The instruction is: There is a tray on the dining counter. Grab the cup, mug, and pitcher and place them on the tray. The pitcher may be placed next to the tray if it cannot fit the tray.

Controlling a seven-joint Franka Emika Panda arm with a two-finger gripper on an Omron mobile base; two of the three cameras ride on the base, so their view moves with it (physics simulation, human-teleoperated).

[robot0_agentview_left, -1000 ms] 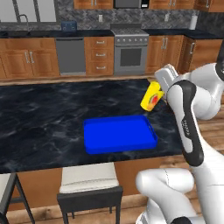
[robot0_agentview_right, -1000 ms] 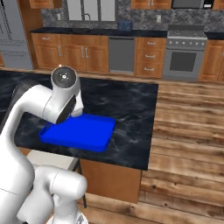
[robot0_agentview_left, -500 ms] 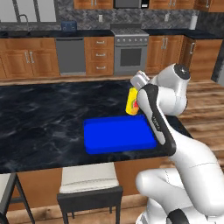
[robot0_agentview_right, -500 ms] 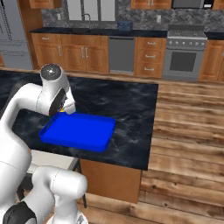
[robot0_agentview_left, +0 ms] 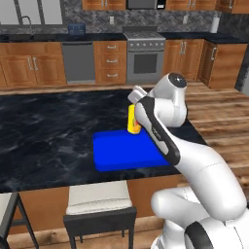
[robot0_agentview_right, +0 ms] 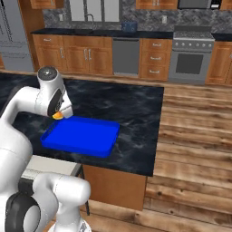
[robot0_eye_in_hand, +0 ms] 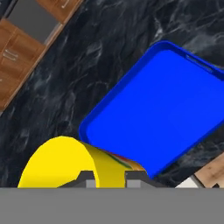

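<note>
The gripper (robot0_eye_in_hand: 106, 176) pinches the cup (robot0_eye_in_hand: 72, 162) between its jaws. The hand view shows the tray (robot0_eye_in_hand: 166, 109) just beyond; the left base view shows the cup (robot0_agentview_left: 133, 119) upright above the tray's (robot0_agentview_left: 121, 153) far edge.

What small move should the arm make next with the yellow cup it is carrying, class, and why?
Probably carry the cup a little further over the tray, then lower it. The end effector is shut on the cup, which hangs above the tray's far edge, and the tray's blue floor lies bare beneath it.
</note>
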